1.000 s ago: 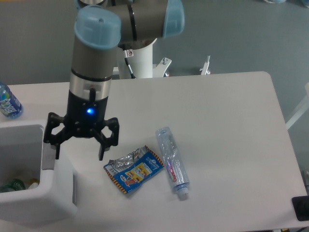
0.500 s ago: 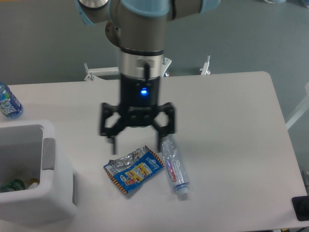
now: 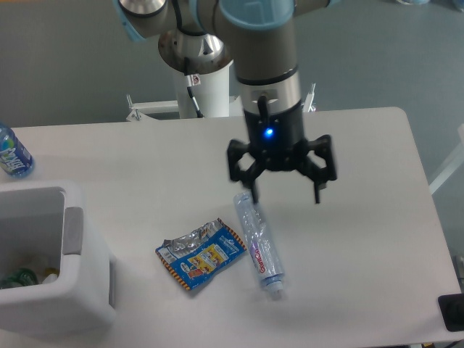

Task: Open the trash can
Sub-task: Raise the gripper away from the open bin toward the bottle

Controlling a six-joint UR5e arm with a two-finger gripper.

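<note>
The white trash can (image 3: pixel 76 304) stands at the table's front left corner. Its top is open, its grey push strip (image 3: pixel 72 231) runs along the right rim, and litter shows inside. My gripper (image 3: pixel 286 196) hangs open above the middle of the table, far to the right of the trash can. Nothing is between its fingers. Its left fingertip is just above the top end of a clear plastic bottle (image 3: pixel 259 243).
A crumpled blue and silver snack wrapper (image 3: pixel 201 254) lies left of the lying clear bottle. A blue-labelled bottle (image 3: pixel 12 152) stands at the table's far left edge. The robot base (image 3: pixel 203 87) rises behind the table.
The gripper has swung right, from beside the trash can's rim to above the table's middle. It stays open and empty. The trash can, wrapper and bottle have not moved.
</note>
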